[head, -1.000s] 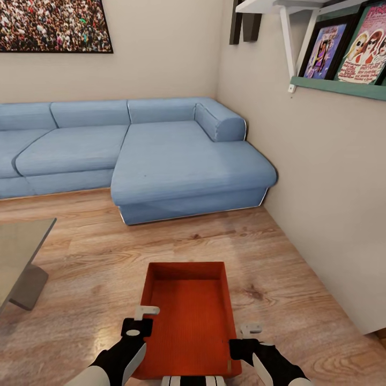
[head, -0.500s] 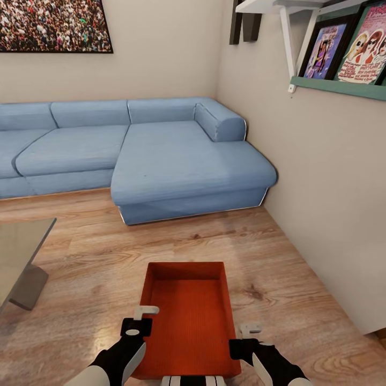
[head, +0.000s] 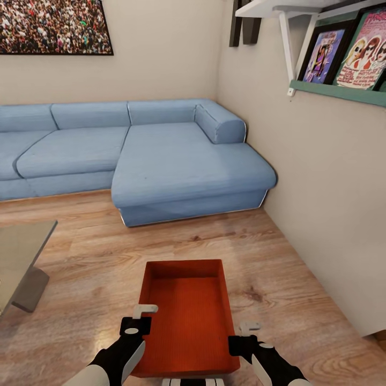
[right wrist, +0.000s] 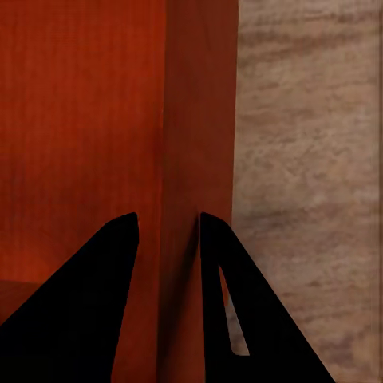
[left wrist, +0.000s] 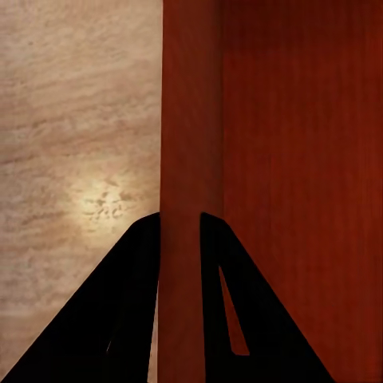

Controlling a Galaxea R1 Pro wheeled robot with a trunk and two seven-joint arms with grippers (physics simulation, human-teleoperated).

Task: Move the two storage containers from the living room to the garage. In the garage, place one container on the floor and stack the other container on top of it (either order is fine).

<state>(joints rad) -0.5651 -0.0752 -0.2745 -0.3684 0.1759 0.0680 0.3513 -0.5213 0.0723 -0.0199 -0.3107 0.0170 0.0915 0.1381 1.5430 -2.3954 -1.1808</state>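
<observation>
Container [head: 187, 316] is held above wood floor [head: 96, 268] in front of sofa [head: 177, 161]; your left tool [left wrist: 179, 231] and right tool [right wrist: 167, 227] each clamp a side wall. Garage haul, stacking pending.

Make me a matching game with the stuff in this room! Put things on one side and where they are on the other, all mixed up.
Things:
1. storage container
2. sofa
3. crowd picture
4. glass table

Places:
A. on the wall above the sofa
B. at the left edge of the head view, on the wood floor
C. between the left gripper and right gripper, one on each side wall
D. in the corner of the room

Pairs: 1-C, 2-D, 3-A, 4-B
</observation>
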